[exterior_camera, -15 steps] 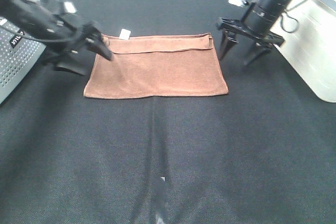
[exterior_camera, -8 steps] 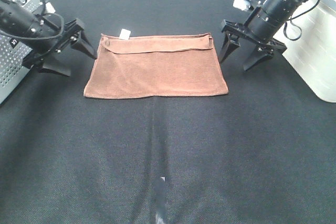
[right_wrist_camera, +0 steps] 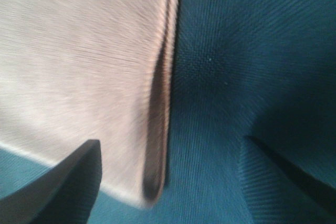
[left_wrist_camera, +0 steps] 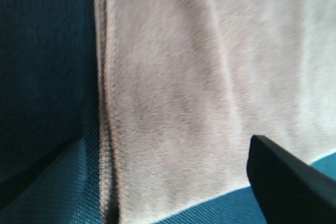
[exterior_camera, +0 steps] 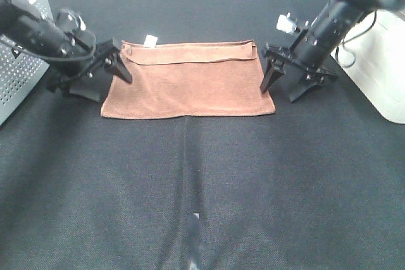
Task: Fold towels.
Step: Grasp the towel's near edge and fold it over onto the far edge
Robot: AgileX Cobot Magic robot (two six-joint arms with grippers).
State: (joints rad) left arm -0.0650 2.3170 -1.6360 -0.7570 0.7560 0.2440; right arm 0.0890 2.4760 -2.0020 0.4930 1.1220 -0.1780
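The rust-brown towel (exterior_camera: 188, 79) lies flat on the dark table, folded once, with a small white tag (exterior_camera: 150, 40) at its far left corner. My left gripper (exterior_camera: 101, 80) is open at the towel's left edge, one finger over the cloth and one outside it. My right gripper (exterior_camera: 283, 88) is open and straddles the towel's right edge. The left wrist view shows the towel (left_wrist_camera: 173, 93) and its hemmed edge between the fingers. The right wrist view shows the towel (right_wrist_camera: 79, 61) with its doubled edge between the fingers.
A grey perforated box (exterior_camera: 16, 74) stands at the left edge of the table. A white bin (exterior_camera: 380, 61) stands at the right. The dark cloth table top (exterior_camera: 202, 188) stretches toward the front.
Both grippers have come down to the towel's side edges. The left one moved mostly down, and so did the right one. The towel has not moved.
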